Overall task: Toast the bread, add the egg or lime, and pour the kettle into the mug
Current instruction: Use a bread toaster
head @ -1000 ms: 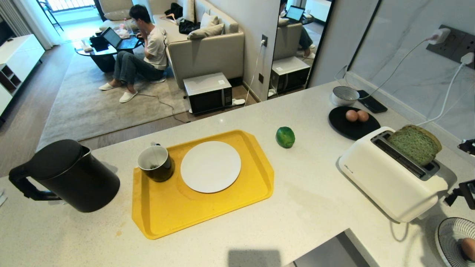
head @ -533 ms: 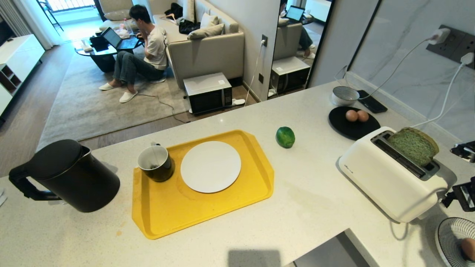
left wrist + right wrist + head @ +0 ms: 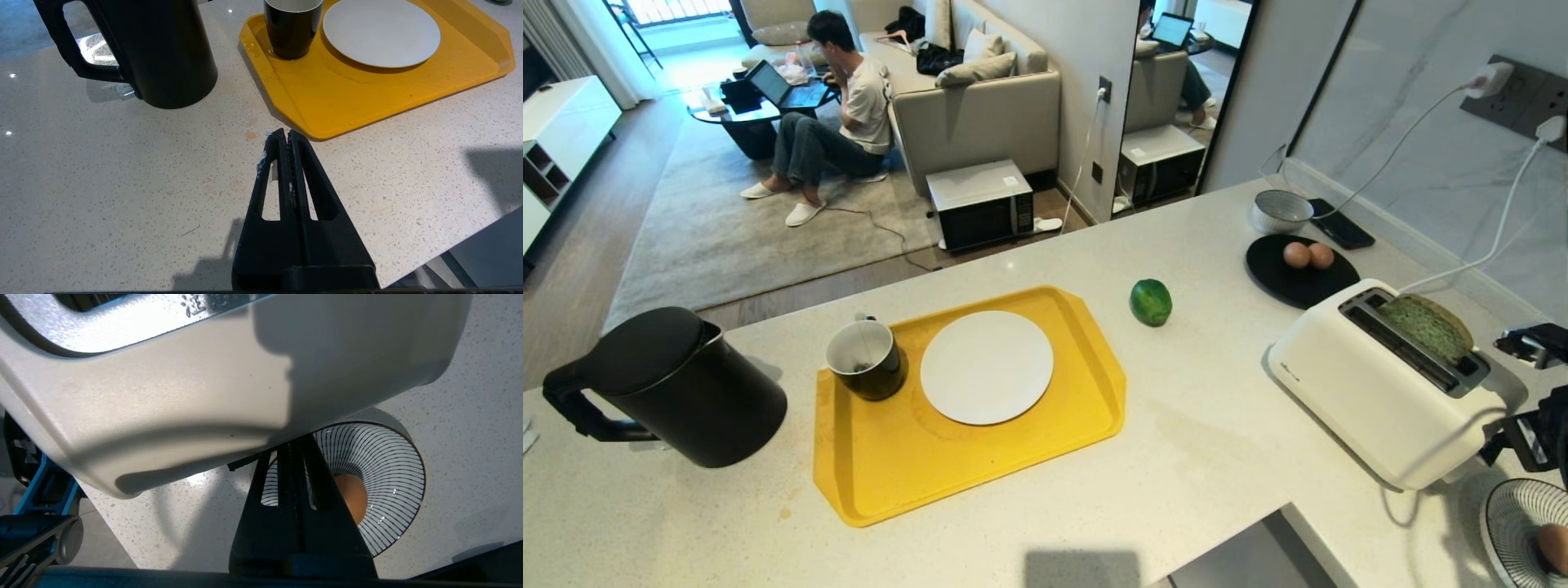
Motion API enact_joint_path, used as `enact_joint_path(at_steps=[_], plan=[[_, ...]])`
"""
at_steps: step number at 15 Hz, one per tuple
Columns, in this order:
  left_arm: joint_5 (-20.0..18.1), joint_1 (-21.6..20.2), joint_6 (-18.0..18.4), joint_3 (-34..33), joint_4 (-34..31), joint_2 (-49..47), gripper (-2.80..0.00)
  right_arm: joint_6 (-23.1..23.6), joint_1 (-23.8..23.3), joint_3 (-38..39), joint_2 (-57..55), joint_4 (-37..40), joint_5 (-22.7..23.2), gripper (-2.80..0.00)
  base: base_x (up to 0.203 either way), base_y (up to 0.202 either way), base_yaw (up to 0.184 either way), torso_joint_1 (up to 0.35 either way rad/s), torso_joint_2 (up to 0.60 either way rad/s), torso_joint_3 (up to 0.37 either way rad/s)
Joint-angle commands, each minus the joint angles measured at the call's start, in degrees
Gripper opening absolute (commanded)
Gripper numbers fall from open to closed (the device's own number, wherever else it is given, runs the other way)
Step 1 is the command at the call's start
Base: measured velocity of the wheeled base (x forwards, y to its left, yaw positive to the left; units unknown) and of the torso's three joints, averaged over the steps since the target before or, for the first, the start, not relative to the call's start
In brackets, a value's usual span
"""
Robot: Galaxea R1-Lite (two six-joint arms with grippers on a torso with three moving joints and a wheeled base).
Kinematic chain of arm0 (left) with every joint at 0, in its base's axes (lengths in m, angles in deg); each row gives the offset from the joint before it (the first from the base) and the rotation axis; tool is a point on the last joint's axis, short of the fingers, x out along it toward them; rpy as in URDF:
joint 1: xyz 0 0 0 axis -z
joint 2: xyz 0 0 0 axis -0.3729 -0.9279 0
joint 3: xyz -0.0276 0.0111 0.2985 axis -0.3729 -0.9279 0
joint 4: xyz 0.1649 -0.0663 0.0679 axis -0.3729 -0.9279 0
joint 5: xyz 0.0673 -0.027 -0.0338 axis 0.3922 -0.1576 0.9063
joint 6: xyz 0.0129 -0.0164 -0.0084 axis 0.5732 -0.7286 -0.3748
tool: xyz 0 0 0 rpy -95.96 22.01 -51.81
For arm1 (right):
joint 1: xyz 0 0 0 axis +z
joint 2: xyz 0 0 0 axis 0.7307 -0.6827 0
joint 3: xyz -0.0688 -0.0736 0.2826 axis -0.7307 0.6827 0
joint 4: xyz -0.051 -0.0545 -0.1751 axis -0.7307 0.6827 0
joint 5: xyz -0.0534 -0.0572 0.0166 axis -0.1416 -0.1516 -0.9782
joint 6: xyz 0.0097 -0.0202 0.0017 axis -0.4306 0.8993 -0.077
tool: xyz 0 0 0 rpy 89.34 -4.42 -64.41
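Fingers of your right gripper (image 3: 295, 446) are pressed together, empty, tucked under the end of the white toaster (image 3: 1380, 392), above a striped bowl (image 3: 392, 465) holding an egg (image 3: 353, 496). Embossed writing on the toaster's metal top is too small for you to read. Your bread (image 3: 1425, 325) sits low in the far slot. Your left gripper (image 3: 284, 136) is also closed and empty, over the counter (image 3: 1217, 457) just beside the yellow tray (image 3: 980, 474). On it you see the mug (image 3: 864, 359) beside a white plate (image 3: 986, 367); the kettle (image 3: 674, 388) stands left, the lime (image 3: 1150, 301) right.
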Motion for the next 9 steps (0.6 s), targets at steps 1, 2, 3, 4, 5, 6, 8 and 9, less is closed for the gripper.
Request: enact_joint_path(at_steps=[1,2,3,4,5,6,8,9], plan=[[0.00,0.00,0.02,0.00,0.00,0.04,-2.80,0.15,0.00,0.29,-1.17,0.17,0.07,-2.80,0.000,0.000,0.000,0.000,0.00,0.000],[0.00,0.00,0.02,0.00,0.00,0.04,-2.80,0.15,0.03,0.38,-1.28,0.17,0.07,-2.80,0.000,0.000,0.000,0.000,0.00,0.000],[0.00,0.00,0.02,0.00,0.00,0.04,-2.80,0.15,0.09,0.38,-1.43,0.17,0.07,-2.80,0.000,0.000,0.000,0.000,0.00,0.000],[0.00,0.00,0.02,0.00,0.00,0.04,-2.80,0.24,0.09,0.38,-1.52,0.17,0.07,-2.80,0.000,0.000,0.000,0.000,0.00,0.000],[0.00,0.00,0.02,0.00,0.00,0.04,-2.80,0.50,0.09,0.38,-1.69,0.17,0.07,-2.80,0.000,0.000,0.000,0.000,0.00,0.000],[0.00,0.00,0.02,0.00,0.00,0.04,-2.80,0.50,0.09,0.29,-1.78,0.17,0.07,-2.80,0.000,0.000,0.000,0.000,0.00,0.000],[0.00,0.00,0.02,0.00,0.00,0.04,-2.80,0.50,0.09,0.29,-1.90,0.17,0.07,-2.80,0.000,0.000,0.000,0.000,0.00,0.000],[0.00,0.00,0.02,0.00,0.00,0.04,-2.80,0.50,0.09,0.38,-2.13,0.17,0.07,-2.80,0.000,0.000,0.000,0.000,0.00,0.000]])
